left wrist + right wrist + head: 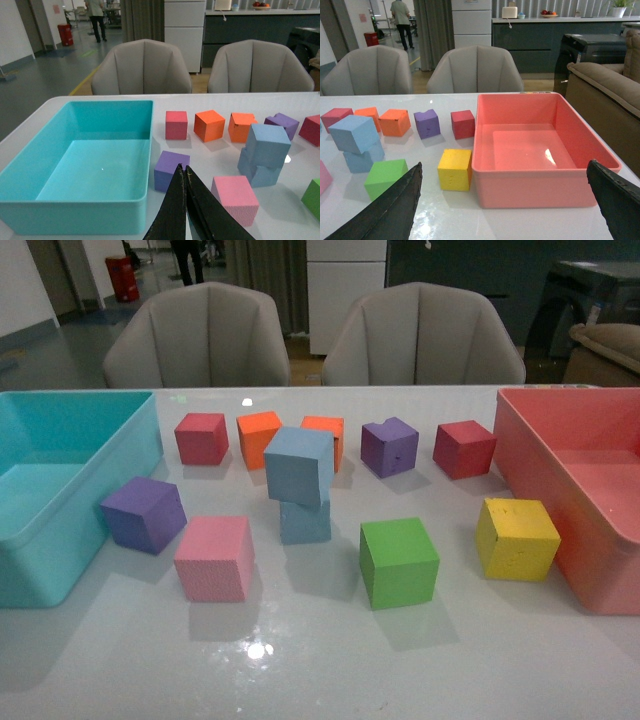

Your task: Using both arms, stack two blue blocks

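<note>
Two pale blue blocks stand stacked mid-table: the upper blue block [300,464] sits tilted and offset on the lower blue block [305,521]. The stack also shows in the left wrist view as upper [268,144] on lower [258,171], and in the right wrist view as upper [354,133] on lower [361,159]. Neither arm appears in the front view. My left gripper [183,169] is shut and empty, held back from the table near a purple cube [170,170]. My right gripper [504,172] is wide open and empty, facing the pink bin [540,192].
A turquoise bin [50,550] stands at the left, a pink bin [600,570] at the right. Around the stack lie a purple cube [143,513], pink cube [214,557], green cube [398,562], yellow cube [516,537], and red, orange and purple cubes behind. Two chairs stand beyond the table.
</note>
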